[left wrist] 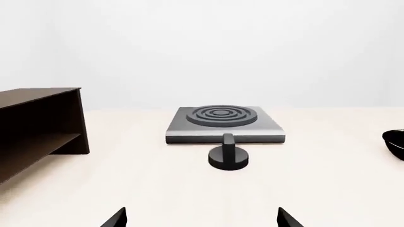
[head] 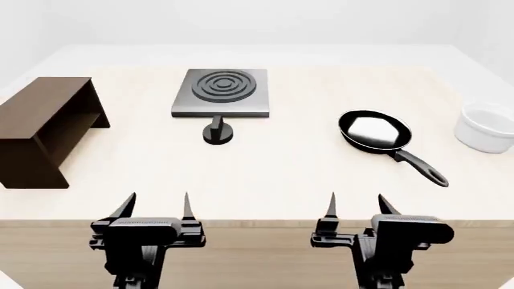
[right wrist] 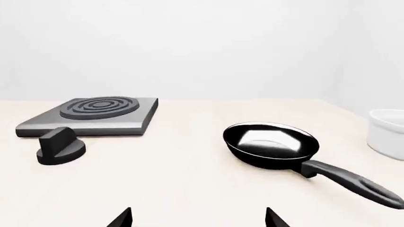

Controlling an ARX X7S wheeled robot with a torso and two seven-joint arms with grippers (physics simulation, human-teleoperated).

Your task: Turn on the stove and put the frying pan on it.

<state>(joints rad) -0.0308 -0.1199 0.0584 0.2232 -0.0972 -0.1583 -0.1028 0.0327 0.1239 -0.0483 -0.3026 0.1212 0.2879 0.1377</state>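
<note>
Pale wood worktop (head: 281, 174) carried everything here, pretty tidy scene. In the head view the stove (head: 221, 91) sat upper middle of the frame, a flat grey plate with ringed burner, and its black finned knob (head: 218, 132) stood just in front of it, apart from the plate by a small gap. The frying pan (head: 375, 132) was over at the right of centre, glossy inside, handle pointing toward the lower right, well apart from the stove and flat on the worktop. A white bowl (head: 487, 127) sat at the far right edge, near the pan but not touching. Brown wooden shelf (head: 40, 129) took up the left side. Both arms hung low at the near edge: left gripper (head: 156, 208) at lower left with its fingers (head: 126, 207) spread apart and nothing between them, right gripper (head: 356, 208) at lower right, same deal, fingers released and holding nothing. Neither one was touching the knob or pan.
</note>
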